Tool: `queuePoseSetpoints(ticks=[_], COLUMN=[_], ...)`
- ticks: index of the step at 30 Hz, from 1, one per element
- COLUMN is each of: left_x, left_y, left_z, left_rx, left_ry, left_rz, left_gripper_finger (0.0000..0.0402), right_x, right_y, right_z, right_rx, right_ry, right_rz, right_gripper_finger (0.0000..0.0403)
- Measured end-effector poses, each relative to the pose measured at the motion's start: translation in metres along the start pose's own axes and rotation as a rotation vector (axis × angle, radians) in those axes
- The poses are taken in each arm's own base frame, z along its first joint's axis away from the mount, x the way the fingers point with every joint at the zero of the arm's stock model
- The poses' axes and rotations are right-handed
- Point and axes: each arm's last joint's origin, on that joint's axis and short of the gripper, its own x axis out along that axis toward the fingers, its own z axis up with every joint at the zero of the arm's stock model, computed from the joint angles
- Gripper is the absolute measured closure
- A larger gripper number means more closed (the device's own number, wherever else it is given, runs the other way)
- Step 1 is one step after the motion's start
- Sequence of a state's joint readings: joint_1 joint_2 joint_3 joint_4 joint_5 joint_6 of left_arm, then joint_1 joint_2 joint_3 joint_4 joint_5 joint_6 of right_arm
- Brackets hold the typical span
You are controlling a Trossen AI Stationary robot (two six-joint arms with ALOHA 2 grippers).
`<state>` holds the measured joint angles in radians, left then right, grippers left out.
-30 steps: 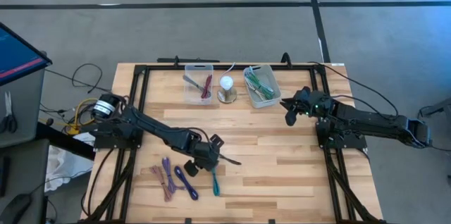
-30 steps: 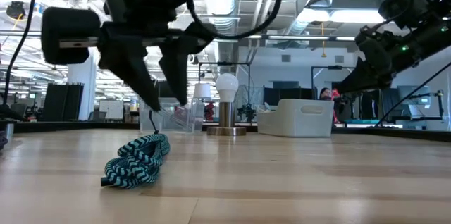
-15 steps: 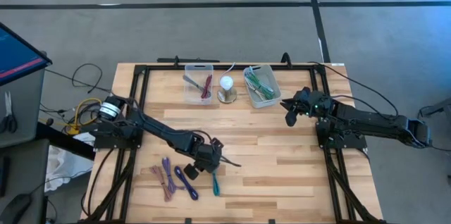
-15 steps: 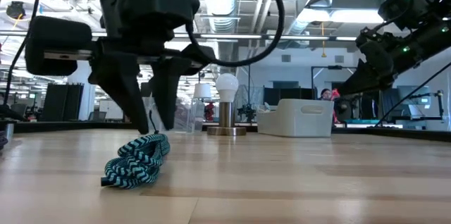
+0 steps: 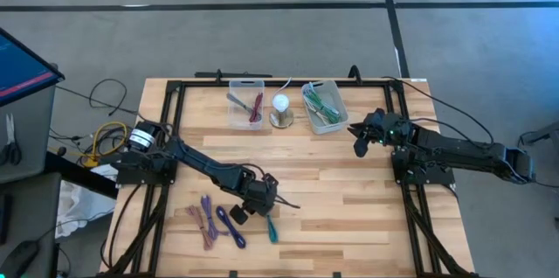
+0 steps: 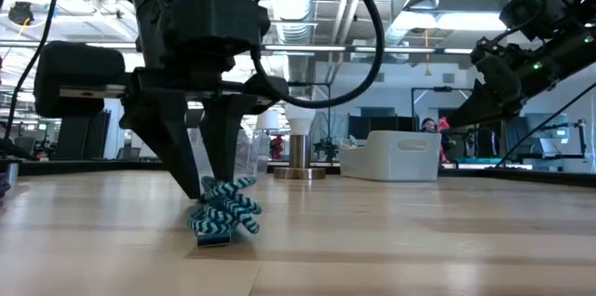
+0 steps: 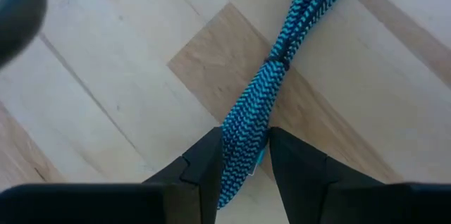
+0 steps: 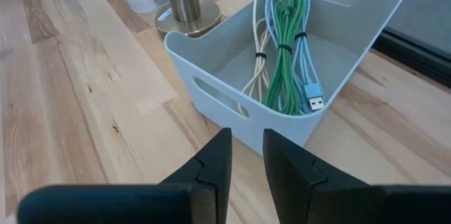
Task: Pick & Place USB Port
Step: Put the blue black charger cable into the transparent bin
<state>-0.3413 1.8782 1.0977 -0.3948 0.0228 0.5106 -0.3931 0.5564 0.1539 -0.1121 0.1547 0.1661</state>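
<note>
Teal cable [image 7: 255, 111] sits between my left claw's parted fingers on the worktop [image 5: 349, 199], not yet gripped; right claw [image 8: 245, 155] waits empty, slightly parted, by the white bin [image 8: 211, 76].

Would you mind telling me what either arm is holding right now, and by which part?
The left tool holds nothing yet; its parted fingers straddle the teal braided cable near one end of its bundle, away from the tie. The right tool holds nothing.
</note>
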Motion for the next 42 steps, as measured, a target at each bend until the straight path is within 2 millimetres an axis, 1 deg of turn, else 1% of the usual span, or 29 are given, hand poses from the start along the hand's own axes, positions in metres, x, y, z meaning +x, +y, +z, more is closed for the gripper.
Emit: queuePoseSetpoints(ticks=[2, 4, 9, 10, 13, 16, 19, 22, 24, 27, 33, 35, 40, 42], left_x=[0.000, 0.000, 0.000, 0.000, 0.000, -0.006, -0.023, -0.049, -0.071, -0.105, -0.155, -0.166, -0.193, -0.195], left_y=[0.002, 0.003, 0.007, 0.008, 0.009, 0.013, 0.025, 0.041, 0.052, 0.067, 0.086, 0.089, 0.094, 0.093], left_z=[-0.001, -0.002, -0.003, -0.004, -0.004, -0.006, -0.009, -0.014, -0.019, -0.037, -0.096, -0.115, -0.156, -0.174], left_rx=[-0.014, -0.029, -0.043, -0.045, -0.048, -0.059, -0.107, -0.181, -0.223, -0.301, -0.558, -0.629, -0.822, -0.908], left_ry=[-0.001, 0.000, -0.003, -0.002, 0.003, 0.027, 0.025, -0.004, -0.027, -0.051, -0.088, -0.102, -0.183, -0.175], left_rz=[0.000, 0.002, 0.012, 0.011, 0.023, 0.085, 0.192, 0.299, 0.377, 0.503, 0.693, 0.754, 0.927, 0.965], left_gripper_finger=[0.0291, 0.0307, 0.0379, 0.0386, 0.0384, 0.0388, 0.0389, 0.0389, 0.0389, 0.0389, 0.0389, 0.0389, 0.0389, 0.0389], right_x=[0.000, 0.000, 0.000, 0.000, 0.000, 0.000, 0.000, 0.000, 0.000, 0.000, 0.000, 0.000, 0.000, 0.000], right_y=[0.000, 0.000, 0.000, 0.000, 0.000, 0.000, 0.000, 0.000, 0.000, 0.000, -0.001, -0.001, -0.001, -0.001], right_z=[0.000, 0.000, 0.000, 0.000, 0.000, 0.000, -0.002, -0.002, -0.002, -0.002, -0.003, -0.004, -0.004, -0.004], right_rx=[-0.001, 0.000, 0.000, 0.000, 0.000, -0.001, -0.003, -0.004, -0.004, -0.004, -0.005, -0.006, -0.012, -0.013], right_ry=[0.003, 0.003, 0.003, 0.002, 0.002, 0.004, 0.020, 0.024, 0.025, 0.025, 0.032, 0.037, 0.037, 0.037], right_rz=[-0.001, -0.001, -0.001, -0.001, -0.001, -0.001, -0.004, -0.005, -0.006, -0.006, -0.010, -0.011, -0.011, -0.015], right_gripper_finger=[0.0327, 0.0327, 0.0327, 0.0327, 0.0327, 0.0327, 0.0327, 0.0327, 0.0327, 0.0327, 0.0327, 0.0327, 0.0327, 0.0327])
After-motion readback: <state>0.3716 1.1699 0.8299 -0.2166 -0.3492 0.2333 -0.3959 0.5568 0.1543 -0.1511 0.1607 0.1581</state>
